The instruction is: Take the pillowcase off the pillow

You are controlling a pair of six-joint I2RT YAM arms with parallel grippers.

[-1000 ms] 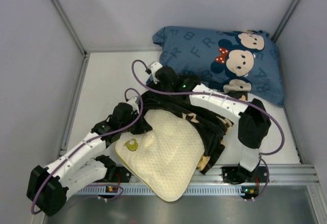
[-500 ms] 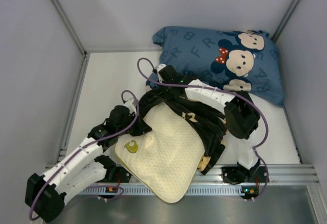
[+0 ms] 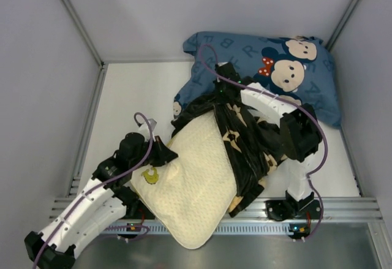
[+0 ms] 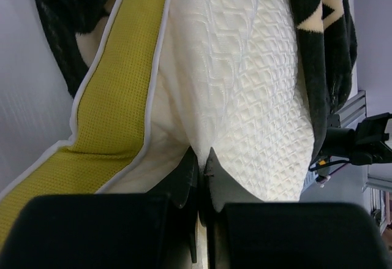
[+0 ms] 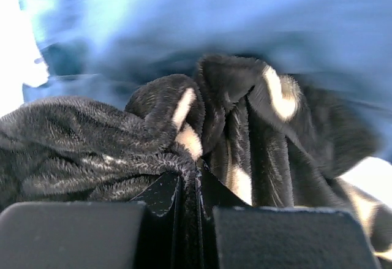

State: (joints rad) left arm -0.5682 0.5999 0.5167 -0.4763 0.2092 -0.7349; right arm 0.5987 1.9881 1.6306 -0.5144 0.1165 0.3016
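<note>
Black pillowcase [image 3: 246, 152] stretches lengthwise away; right gripper [image 5: 196, 177] clamps it, left gripper [image 4: 201, 160] seemingly pillow [image 3: 190, 186].

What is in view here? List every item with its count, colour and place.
pillow: one, cream and quilted with a yellow mesh side, near centre of the table, mostly bare
pillowcase: one, black with tan motifs, bunched along the pillow's far and right sides
blue pillow: one, blue with letters and cartoon mice, far right corner
table: one, white, under everything
left claw: one, black, pinching the pillow
right claw: one, black, pinching the pillowcase
</note>
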